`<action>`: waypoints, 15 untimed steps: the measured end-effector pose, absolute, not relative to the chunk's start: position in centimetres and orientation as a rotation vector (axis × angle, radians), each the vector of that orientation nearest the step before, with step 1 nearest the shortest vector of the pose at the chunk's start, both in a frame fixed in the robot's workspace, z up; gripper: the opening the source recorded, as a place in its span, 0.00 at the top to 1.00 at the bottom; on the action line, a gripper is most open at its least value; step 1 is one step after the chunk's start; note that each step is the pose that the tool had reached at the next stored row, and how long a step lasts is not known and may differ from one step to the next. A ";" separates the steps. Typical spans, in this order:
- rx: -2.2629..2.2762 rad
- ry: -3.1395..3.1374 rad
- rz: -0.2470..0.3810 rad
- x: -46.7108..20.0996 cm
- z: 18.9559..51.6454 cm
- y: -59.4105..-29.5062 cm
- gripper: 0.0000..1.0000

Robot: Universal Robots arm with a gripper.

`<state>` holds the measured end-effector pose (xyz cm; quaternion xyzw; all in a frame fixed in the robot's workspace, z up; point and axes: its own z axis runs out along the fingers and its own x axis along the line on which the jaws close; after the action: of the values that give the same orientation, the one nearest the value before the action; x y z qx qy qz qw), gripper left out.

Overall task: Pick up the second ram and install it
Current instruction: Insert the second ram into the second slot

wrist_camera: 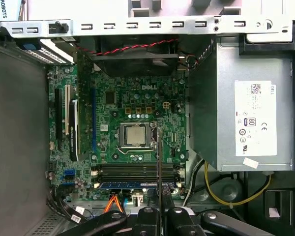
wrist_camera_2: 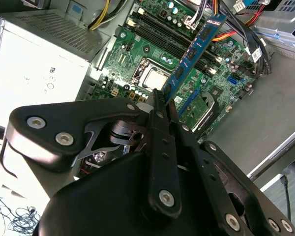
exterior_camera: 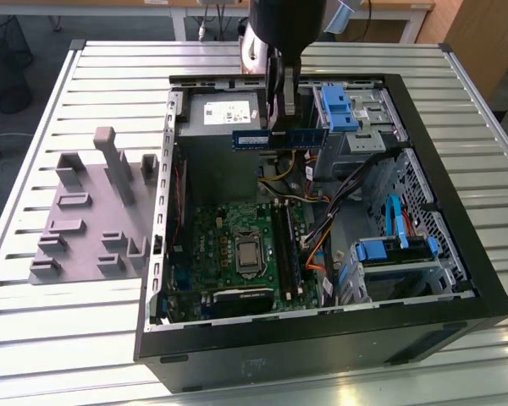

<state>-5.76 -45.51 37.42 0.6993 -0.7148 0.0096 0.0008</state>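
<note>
We've got the gripper (exterior_camera: 279, 125) clamped on the second ram (exterior_camera: 279, 138). It's pinched mid-length by the upper edge w/ both ends sticking out free. Our guess: that keeps the contact edge facing down & the stick balanced.

Landmark is the CPU socket (wrist_camera: 136, 135). The second ram hangs well above the socket, toward its PSU (exterior_camera: 224, 108) side. The memory slots (wrist_camera: 137, 169) lie just beside the socket. The stick's length runs crosswise to them, so it's not lined up yet.

A blue stick (wrist_camera: 137, 186) sits in the slot farthest from the socket, prob. the first one, already seated. The grey fixture tray (exterior_camera: 89, 220) sits outside the case (exterior_camera: 487, 262), well apart from the socket.
</note>
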 end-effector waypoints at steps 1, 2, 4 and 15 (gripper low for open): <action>2.196 -2.244 0.030 -5.8 37.4 -45.5 0.86; 2.196 -2.245 0.030 -5.8 37.4 -45.5 0.86; 2.196 -2.245 0.030 -5.8 37.4 -45.5 0.86; 2.232 -2.209 0.030 -5.7 37.4 -45.5 0.86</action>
<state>-5.75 -45.52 37.43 0.7107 -0.7034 0.0097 0.0006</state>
